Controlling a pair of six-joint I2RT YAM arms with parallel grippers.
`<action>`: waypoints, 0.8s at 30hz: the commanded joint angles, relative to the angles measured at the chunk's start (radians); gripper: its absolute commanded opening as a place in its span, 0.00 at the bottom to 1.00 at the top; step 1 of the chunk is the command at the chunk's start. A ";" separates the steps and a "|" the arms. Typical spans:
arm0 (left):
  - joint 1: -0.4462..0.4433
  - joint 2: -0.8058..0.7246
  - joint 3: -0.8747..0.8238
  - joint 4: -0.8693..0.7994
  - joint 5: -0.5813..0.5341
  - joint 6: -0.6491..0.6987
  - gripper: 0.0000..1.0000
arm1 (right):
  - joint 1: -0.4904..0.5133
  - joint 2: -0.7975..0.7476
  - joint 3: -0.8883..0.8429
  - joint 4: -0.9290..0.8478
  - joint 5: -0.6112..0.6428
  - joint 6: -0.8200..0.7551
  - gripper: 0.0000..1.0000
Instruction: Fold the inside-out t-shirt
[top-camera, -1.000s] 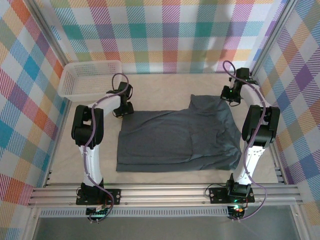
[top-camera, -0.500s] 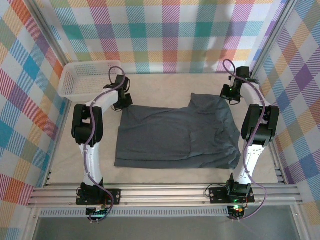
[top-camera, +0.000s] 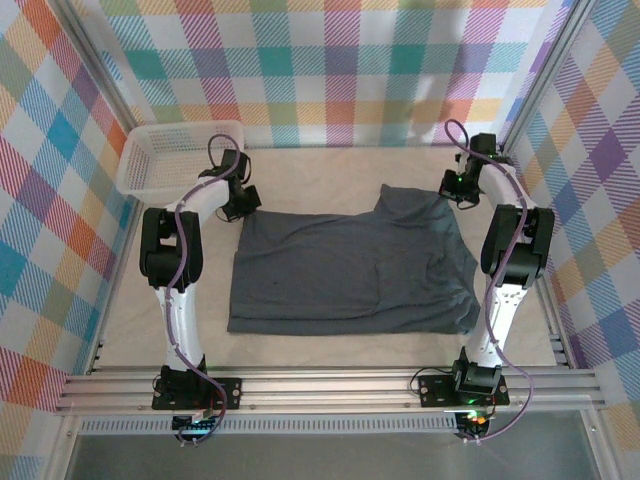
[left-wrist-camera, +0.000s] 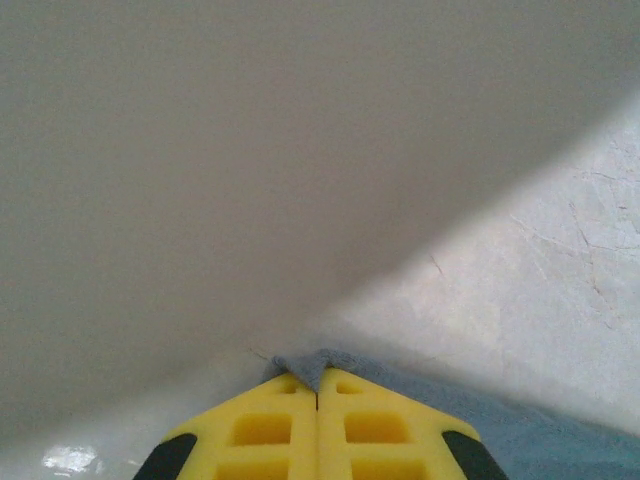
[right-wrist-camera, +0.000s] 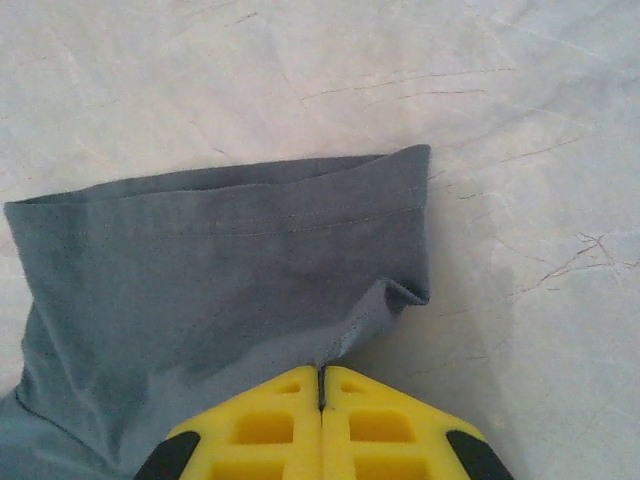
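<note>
**Over the pale tabletop (top-camera: 330, 165), a dark slate-grey cloth t-shirt (top-camera: 350, 270) pinched at two far points**

At the far-left corner stands a white mesh plastic basket (top-camera: 178, 155). Just right of it the left hand (left-wrist-camera: 317, 378), yellow fingers pressed together, grips the t-shirt's far-left corner. The t-shirt lies spread across the middle of the tabletop, rumpled along its right side. Toward the far-right corner the right hand (right-wrist-camera: 321, 372) is closed on a fold of a hemmed sleeve.

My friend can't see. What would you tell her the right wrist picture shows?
The right gripper, yellow and shut, pinches a fold at the edge of the grey t-shirt. The cloth spreads away to the left over the pale, scuffed table.
</note>
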 joint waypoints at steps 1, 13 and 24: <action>0.024 -0.087 -0.016 -0.015 0.028 -0.021 0.00 | -0.031 -0.100 -0.010 -0.004 -0.054 0.054 0.00; 0.050 -0.255 -0.318 0.059 0.077 -0.092 0.00 | -0.109 -0.242 -0.321 0.124 -0.155 0.159 0.00; 0.065 -0.397 -0.430 0.027 0.080 -0.083 0.00 | -0.119 -0.426 -0.527 0.170 -0.096 0.212 0.00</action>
